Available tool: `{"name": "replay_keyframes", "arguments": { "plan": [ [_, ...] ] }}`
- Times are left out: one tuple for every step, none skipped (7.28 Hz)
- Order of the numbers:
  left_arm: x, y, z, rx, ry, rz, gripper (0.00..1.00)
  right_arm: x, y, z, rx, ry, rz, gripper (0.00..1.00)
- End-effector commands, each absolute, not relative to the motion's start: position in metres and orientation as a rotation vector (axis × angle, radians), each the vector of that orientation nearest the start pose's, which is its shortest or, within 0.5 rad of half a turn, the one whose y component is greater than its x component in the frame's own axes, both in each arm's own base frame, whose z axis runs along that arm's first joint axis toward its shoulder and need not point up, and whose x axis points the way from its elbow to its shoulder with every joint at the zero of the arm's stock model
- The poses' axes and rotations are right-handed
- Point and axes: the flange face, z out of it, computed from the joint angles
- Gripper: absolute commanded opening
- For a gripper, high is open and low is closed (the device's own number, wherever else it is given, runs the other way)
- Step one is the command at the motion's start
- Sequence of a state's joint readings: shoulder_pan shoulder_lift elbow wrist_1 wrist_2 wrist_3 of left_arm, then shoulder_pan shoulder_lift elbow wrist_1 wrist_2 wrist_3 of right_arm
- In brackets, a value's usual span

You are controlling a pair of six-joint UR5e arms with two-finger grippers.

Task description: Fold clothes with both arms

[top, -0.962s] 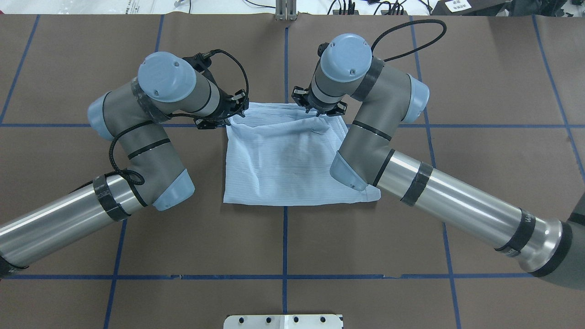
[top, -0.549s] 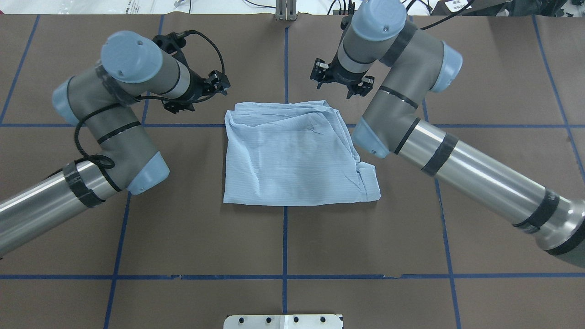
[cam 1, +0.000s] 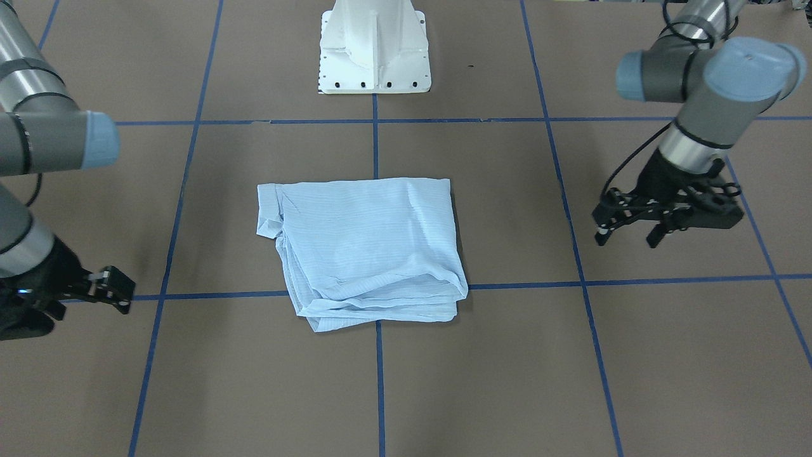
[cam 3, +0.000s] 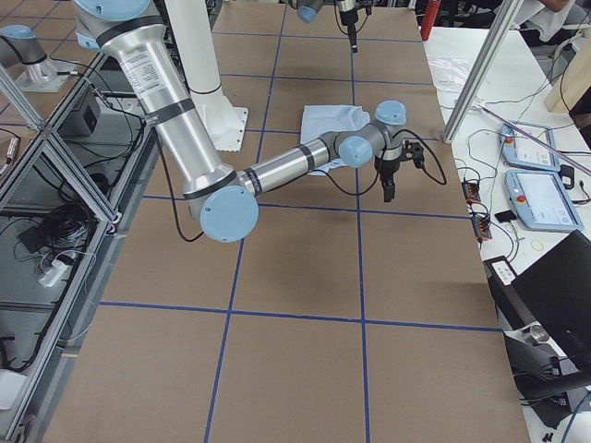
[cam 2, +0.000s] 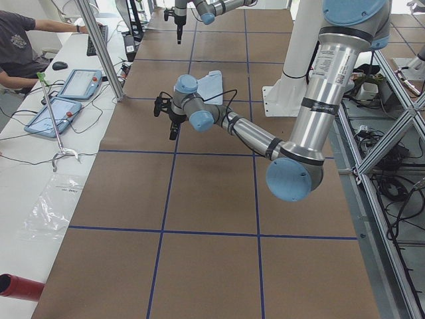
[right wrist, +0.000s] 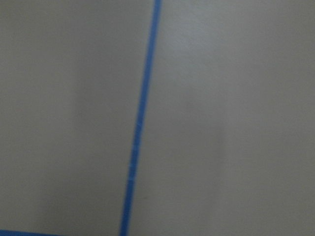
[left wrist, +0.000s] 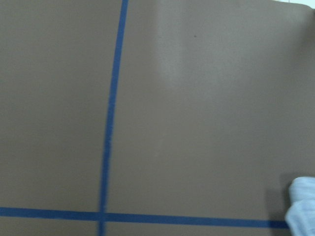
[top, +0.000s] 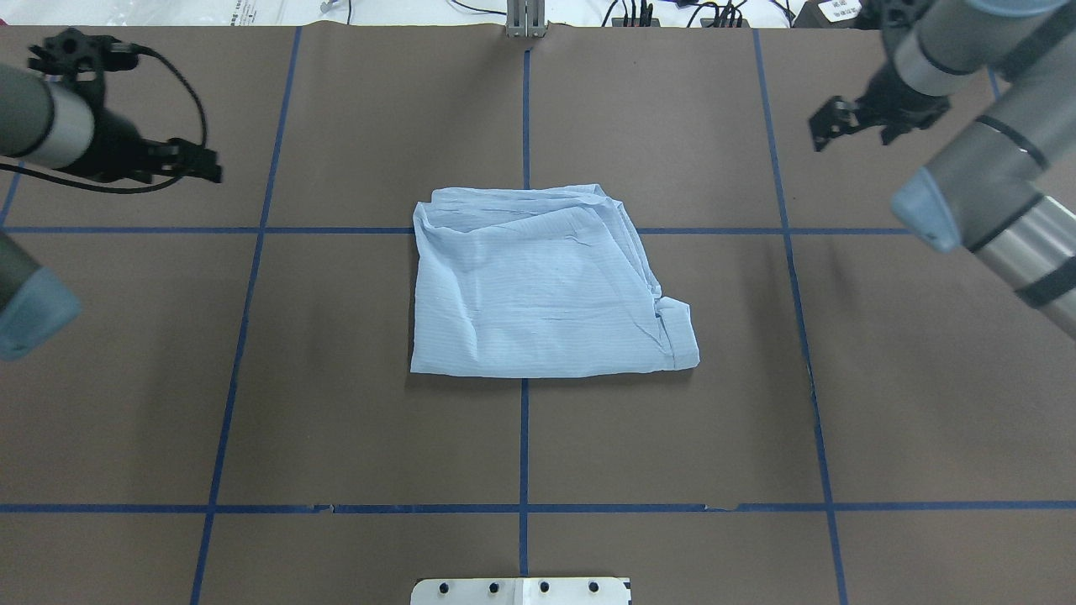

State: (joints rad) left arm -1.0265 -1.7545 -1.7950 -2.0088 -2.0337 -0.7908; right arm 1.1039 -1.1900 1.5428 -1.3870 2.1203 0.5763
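Observation:
The clothes are one light blue shirt (top: 538, 290), folded into a rough square in the middle of the brown table, also seen in the front view (cam 1: 361, 247). Its layered edges lie on the side far from the robot's base. My left gripper (cam 1: 627, 238) hangs open and empty above the table, well off to the shirt's side; the overhead view shows it at far left (top: 202, 164). My right gripper (top: 849, 134) is also open and empty, far out on the opposite side (cam 1: 117, 292). A corner of the shirt (left wrist: 301, 206) shows in the left wrist view.
Blue tape lines (top: 524, 437) divide the table into squares. The white pedestal base (cam 1: 374, 51) stands on the robot's side. Beyond the far edge are a metal post (top: 525, 17), cables and a side table with tablets (cam 2: 66, 93), where a person sits.
A second ago both grippers were at the shirt's far edge. They have since lifted off and swung wide apart to the table's two sides. The shirt lies still.

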Motion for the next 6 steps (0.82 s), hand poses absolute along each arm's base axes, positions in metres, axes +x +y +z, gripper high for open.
{"name": "replay_keyframes", "arguments": {
  "plan": [
    [0.058,-0.490,0.509,0.506,0.659,0.306,1.00,-0.103,-0.547,0.537,0.173,-0.701,-0.142,1.00],
    [-0.007,-0.477,0.571,0.471,0.626,0.316,1.00,-0.061,-0.508,0.568,0.149,-0.723,-0.148,1.00],
    [-0.068,-0.466,0.615,0.447,0.603,0.232,1.00,-0.020,-0.479,0.594,0.142,-0.762,-0.154,1.00],
    [-0.081,-0.458,0.631,0.435,0.595,0.236,1.00,0.007,-0.464,0.610,0.160,-0.767,-0.184,1.00],
    [-0.082,-0.447,0.658,0.392,0.601,0.200,1.00,0.023,-0.457,0.617,0.142,-0.784,-0.155,1.00],
    [-0.082,-0.452,0.663,0.420,0.600,0.200,1.00,0.027,-0.466,0.606,0.175,-0.815,-0.161,1.00]
  ]
}}
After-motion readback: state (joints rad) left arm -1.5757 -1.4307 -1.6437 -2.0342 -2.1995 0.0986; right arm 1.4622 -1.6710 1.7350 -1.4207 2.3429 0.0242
